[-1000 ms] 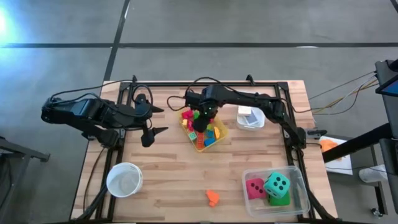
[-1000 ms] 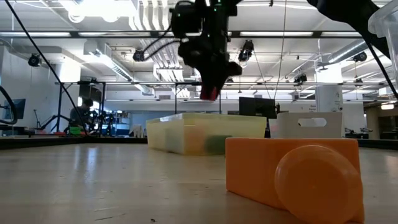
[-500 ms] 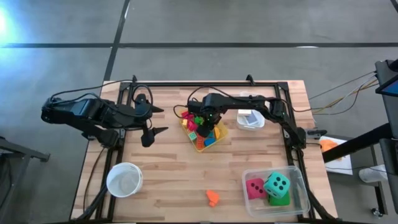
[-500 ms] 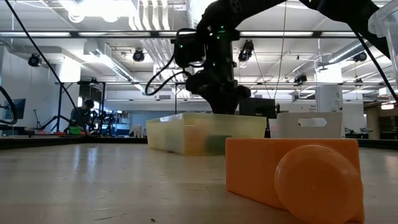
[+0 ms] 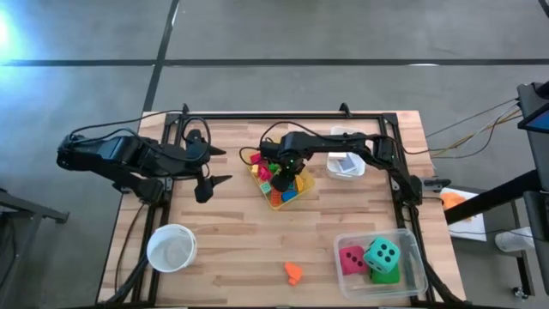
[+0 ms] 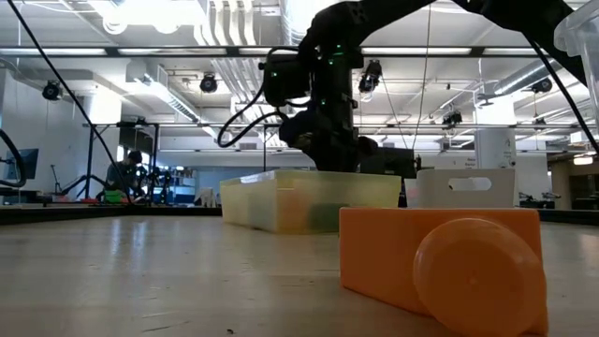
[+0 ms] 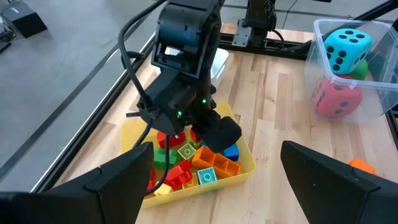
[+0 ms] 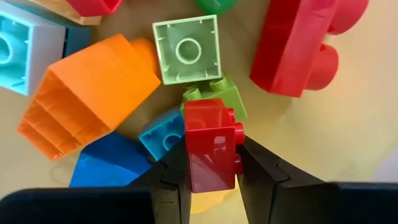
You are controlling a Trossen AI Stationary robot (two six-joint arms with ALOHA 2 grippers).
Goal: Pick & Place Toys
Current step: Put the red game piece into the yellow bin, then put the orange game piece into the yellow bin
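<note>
Red block (image 8: 211,144) sits gripped between the right gripper's (image 5: 286,176) fingers, low inside the yellow bin (image 5: 306,189) among many blocks. Three dice (image 5: 381,255) lie in the clear bin (image 5: 410,243), but one orange block (image 5: 293,273) remains on the worktop (image 5: 232,232), so the task seems unfinished. Left gripper (image 5: 208,179) waits open near the worktop's left edge.

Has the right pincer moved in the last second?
Yes. The right pincer, shut on a small red plastic block, has dropped into the yellow plastic bin.
</note>
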